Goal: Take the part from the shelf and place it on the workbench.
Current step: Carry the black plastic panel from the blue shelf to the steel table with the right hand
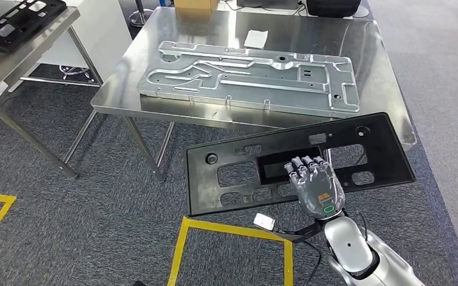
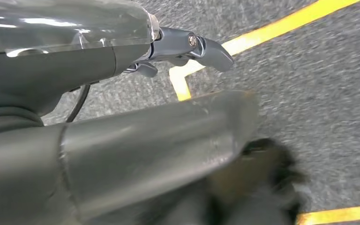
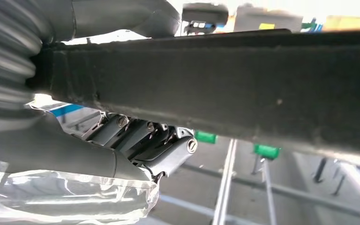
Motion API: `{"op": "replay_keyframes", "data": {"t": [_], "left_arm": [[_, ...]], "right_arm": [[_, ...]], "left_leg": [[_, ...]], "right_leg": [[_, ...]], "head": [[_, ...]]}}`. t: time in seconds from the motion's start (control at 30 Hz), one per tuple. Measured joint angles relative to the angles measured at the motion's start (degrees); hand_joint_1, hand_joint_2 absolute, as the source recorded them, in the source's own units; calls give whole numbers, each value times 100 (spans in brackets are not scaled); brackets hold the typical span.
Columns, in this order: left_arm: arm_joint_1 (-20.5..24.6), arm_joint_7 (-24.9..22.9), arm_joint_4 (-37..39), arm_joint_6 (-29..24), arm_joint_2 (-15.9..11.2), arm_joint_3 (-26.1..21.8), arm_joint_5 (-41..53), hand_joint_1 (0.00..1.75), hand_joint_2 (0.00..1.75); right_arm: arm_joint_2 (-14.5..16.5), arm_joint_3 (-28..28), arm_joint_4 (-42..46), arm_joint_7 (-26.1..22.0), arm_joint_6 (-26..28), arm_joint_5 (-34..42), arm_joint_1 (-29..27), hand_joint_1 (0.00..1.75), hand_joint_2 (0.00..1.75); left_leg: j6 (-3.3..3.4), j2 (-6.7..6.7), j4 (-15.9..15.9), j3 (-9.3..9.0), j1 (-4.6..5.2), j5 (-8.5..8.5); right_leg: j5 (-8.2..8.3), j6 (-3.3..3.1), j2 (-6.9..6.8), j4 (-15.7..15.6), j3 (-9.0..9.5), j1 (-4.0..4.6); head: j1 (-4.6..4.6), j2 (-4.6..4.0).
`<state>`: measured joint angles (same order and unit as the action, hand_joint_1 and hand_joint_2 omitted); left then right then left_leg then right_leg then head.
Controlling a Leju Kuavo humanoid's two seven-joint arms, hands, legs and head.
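Right hand (image 1: 315,185) is gripping the black plastic panel (image 1: 238,173) at the near rim of its big central cutout; the right wrist view has my fingers (image 3: 145,140) over the panel's upper face, thumb beneath, so the grasp looks solid. Panel is in the air, tilted, its far long edge just overlapping the near edge of the steel workbench (image 1: 214,36), the rest hanging over the carpet and the yellow floor tape (image 1: 232,229). Left hand (image 2: 201,47) hangs over the floor; fingers look loosely extended with nothing in them, though the view is blurred. My read: pick is done, carry nearly done, placement left. Grey stamped metal plate (image 1: 250,74) takes up most of the benchtop, so the panel will likely have to land on top of it or on the near strip. Another black panel (image 1: 18,21) sits on the table far left.
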<state>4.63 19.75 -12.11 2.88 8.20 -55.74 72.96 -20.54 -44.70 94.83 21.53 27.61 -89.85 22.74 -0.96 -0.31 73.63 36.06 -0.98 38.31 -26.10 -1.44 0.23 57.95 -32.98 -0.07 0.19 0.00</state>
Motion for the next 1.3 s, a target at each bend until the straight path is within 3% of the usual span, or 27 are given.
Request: {"op": "replay_keyframes", "data": {"t": [0.03,0.07,0.13,0.2,0.3,0.37,0.47,0.53,0.57,0.6,0.63,0.7,0.73,0.8,0.87,0.9,0.93,1.0,1.03,1.07,1.1,1.2,1.23,1.3], "left_arm": [[-19,-5,0,2,-1,1,4,0,0],[-31,-8,0,4,-2,1,7,0,0],[-32,-14,0,5,-13,1,8,0,0],[-41,-26,1,5,-28,1,10,0,0],[-62,-49,2,1,-27,1,31,0,0],[-44,-53,1,-1,-19,1,46,0,0],[-17,-52,1,-2,-18,2,56,0,0],[-37,-50,1,-3,-18,1,58,0,0],[-52,-47,1,-4,-17,1,58,0,0],[-69,-43,2,-5,-15,1,58,0,0],[-83,-40,3,-6,-13,0,58,0,0],[-88,-34,7,-13,-9,-2,56,0,0],[-91,-32,8,-23,-8,-3,54,0,0],[-93,-28,8,-45,-10,-4,51,0,0],[-85,-20,7,-58,-16,-5,49,0,0],[-78,-16,7,-61,-19,-5,48,0,0],[-75,-11,7,-60,-19,-6,48,0,0],[-87,-4,7,-58,-20,-6,51,0,0],[-100,-1,7,-57,-21,-6,53,0,0],[-112,3,7,-57,-22,-6,56,0,0],[-121,8,7,-57,-23,-6,57,0,0],[-141,22,8,-56,-43,-8,64,0,0],[-145,26,8,-56,-49,-8,69,0,0],[-123,34,8,-55,-45,-8,76,0,0]], "right_arm": [[0,-72,-40,-1,-13,0,15,175,175],[0,-131,-73,4,-20,0,32,175,175],[-1,-213,-130,25,-22,0,78,175,175],[2,-293,-188,55,-17,0,139,175,175],[4,-378,-245,85,10,0,189,175,175],[4,-386,-264,123,28,0,234,175,175],[-3,-417,-306,283,46,0,288,175,175],[-37,-461,-331,485,68,0,291,175,175],[-74,-481,-338,636,89,0,299,175,175],[-126,-493,-339,803,118,0,313,175,175],[-188,-498,-339,971,157,0,331,175,175],[-340,-482,-322,1208,241,2,363,175,175],[-407,-449,-296,1256,278,3,362,175,175],[-504,-308,-219,1185,344,4,305,175,175],[-538,-50,-155,897,438,4,148,175,175],[-538,115,-135,707,488,4,40,175,175],[-524,290,-124,517,543,4,-74,175,175],[-467,624,-119,176,623,3,-300,175,175],[-424,773,-119,28,650,2,-404,175,175],[-380,910,-120,-105,666,3,-493,175,175],[-332,1038,-121,-214,673,3,-568,175,175],[-172,1361,-140,-478,694,3,-726,175,175],[-117,1451,-149,-568,701,3,-765,175,175],[-18,1621,-158,-726,707,2,-818,175,175]], "left_leg": [[29,0,-65,117,15,68],[73,-1,-265,167,33,-14],[186,-12,-849,165,98,-595],[279,-71,-1203,114,147,-992],[346,-104,-1340,-80,113,-1189],[369,-82,-1386,-223,77,-1267],[367,-75,-1400,-328,62,-1164],[341,-86,-1398,-436,48,-1052],[323,-91,-1398,-513,42,-985],[303,-95,-1402,-585,38,-911],[280,-97,-1398,-670,36,-839],[213,-107,-1453,-747,34,-740],[172,-108,-1471,-790,36,-726],[98,-92,-1451,-830,36,-755],[63,-55,-1027,-678,37,-843],[54,-36,-675,-469,34,-823],[46,-23,-310,-221,35,-721],[27,-16,137,225,35,-324],[25,-16,139,354,38,-182],[33,-16,-5,418,43,-172],[64,-15,-283,428,54,-351],[210,-32,-1192,399,133,-1455],[244,-43,-1321,384,152,-1652],[280,-50,-1392,288,148,-1656]], "right_leg": [[-61,-8,12,0,72,22],[-122,-10,22,1,153,44],[-250,-4,22,13,305,90],[-373,40,48,42,411,120],[-399,121,83,263,467,143],[-444,185,63,685,263,125],[-851,299,28,1483,-407,21],[-1023,347,10,1513,-670,-34],[-932,363,0,1309,-698,-54],[-665,368,-14,986,-677,-68],[-280,359,-30,668,-663,-71],[276,291,-61,243,-634,-31],[359,243,-62,174,-625,-11],[288,150,-34,88,-501,-11],[191,67,-22,15,-307,-30],[132,36,-27,-9,-206,-34],[62,15,-31,-22,-112,-30],[-97,1,-27,-28,81,-20],[-184,1,-21,-28,191,-15],[-271,2,-15,-28,308,-7],[-363,7,-13,-28,430,2],[-629,62,12,-23,688,30],[-683,95,27,-18,743,32],[-663,168,45,85,758,33]], "head": [[-2,0],[-4,0],[0,0],[9,0],[17,0],[53,0],[88,0],[90,0],[90,0],[91,0],[93,0],[95,0],[93,0],[82,0],[70,0],[66,0],[60,0],[56,0],[56,0],[55,0],[52,-1],[50,-1],[53,-1],[50,1]]}}
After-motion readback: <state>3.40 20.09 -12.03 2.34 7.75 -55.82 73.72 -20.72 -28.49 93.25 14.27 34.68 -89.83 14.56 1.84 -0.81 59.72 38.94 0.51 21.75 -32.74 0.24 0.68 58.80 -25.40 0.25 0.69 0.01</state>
